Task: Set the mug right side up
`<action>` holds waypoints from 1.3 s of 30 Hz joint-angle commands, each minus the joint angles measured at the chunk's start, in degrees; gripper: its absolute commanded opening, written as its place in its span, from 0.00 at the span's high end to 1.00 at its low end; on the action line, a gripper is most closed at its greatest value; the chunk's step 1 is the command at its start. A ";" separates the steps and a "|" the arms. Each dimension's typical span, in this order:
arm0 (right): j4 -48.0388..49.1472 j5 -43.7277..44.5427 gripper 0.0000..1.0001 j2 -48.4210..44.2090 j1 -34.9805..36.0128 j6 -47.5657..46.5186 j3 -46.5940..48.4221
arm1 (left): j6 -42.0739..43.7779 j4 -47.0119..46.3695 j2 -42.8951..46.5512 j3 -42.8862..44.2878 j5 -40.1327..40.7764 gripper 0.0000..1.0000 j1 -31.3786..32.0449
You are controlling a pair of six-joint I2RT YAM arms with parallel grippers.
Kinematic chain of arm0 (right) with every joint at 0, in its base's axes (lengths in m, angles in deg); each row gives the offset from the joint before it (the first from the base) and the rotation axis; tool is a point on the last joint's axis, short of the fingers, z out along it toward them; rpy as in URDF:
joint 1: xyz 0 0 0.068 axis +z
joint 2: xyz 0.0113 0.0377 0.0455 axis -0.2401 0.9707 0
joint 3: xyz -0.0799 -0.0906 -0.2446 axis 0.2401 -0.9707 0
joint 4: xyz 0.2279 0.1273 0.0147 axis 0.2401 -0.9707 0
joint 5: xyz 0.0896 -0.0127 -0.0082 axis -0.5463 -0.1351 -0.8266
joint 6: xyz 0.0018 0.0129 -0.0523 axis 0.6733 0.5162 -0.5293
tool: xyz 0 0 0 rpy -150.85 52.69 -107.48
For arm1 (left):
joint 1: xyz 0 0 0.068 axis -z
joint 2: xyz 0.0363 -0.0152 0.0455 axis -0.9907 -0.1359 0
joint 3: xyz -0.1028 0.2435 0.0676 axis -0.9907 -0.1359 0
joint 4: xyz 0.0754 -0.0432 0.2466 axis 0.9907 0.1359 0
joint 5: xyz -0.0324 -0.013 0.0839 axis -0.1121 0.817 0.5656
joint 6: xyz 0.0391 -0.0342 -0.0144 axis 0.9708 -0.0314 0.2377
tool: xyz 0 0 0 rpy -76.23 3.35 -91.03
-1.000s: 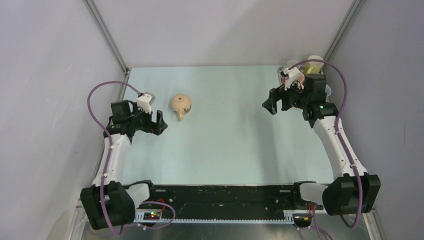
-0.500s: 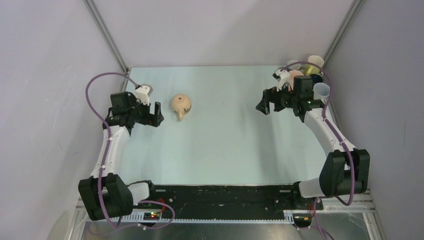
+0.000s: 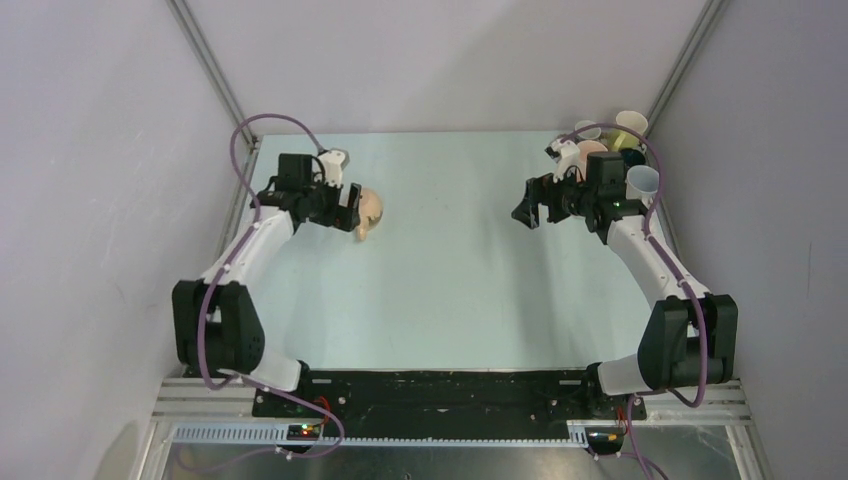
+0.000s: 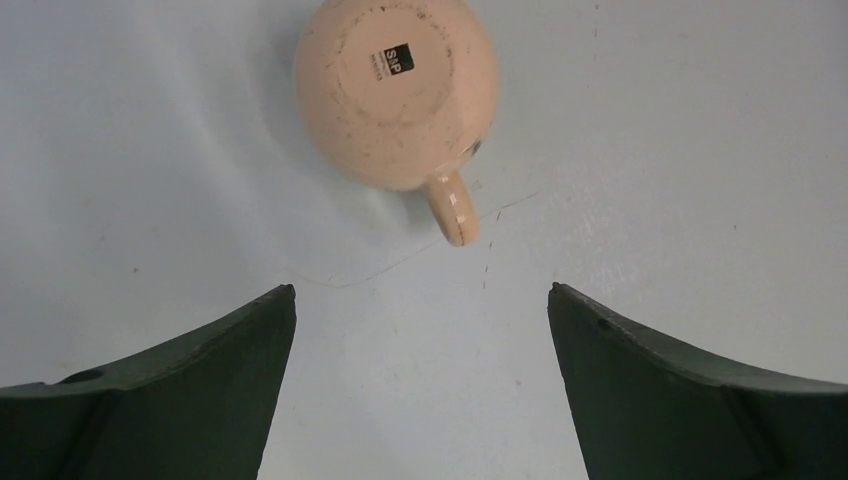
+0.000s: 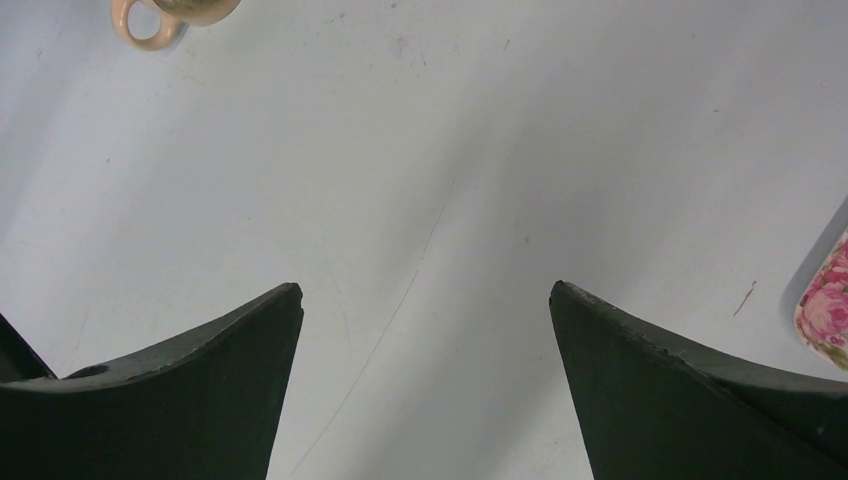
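From above, the upside-down beige ceramic mug sits far left on the pale blue tabletop, just beside the left hand; the right hand is well apart. Left wrist view: fingers spread wide, the mug base-up straight ahead, its handle pointing back toward the hand. Right wrist view: fingers likewise apart, gripping nothing

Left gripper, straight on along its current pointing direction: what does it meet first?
Most likely the upside-down beige ceramic mug, which lies ahead, roughly centred between the fingers of the open left gripper, handle toward it. Depth is unclear: the pale blue table just short of the mug may come first.
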 commanded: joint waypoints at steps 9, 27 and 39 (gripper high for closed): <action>3.19 -3.57 0.02 -1.49 -1.17 1.13 -1.15 | -6.53 -0.75 -9.68 4.88 10.47 0.00 7.11; 4.10 -5.77 0.04 -1.92 -3.38 2.79 -1.83 | -6.81 -2.21 -16.00 8.56 11.52 0.22 7.20; 4.01 -6.03 0.04 -1.79 -3.48 2.73 -1.87 | -7.80 -2.10 -18.06 8.71 10.99 0.30 7.16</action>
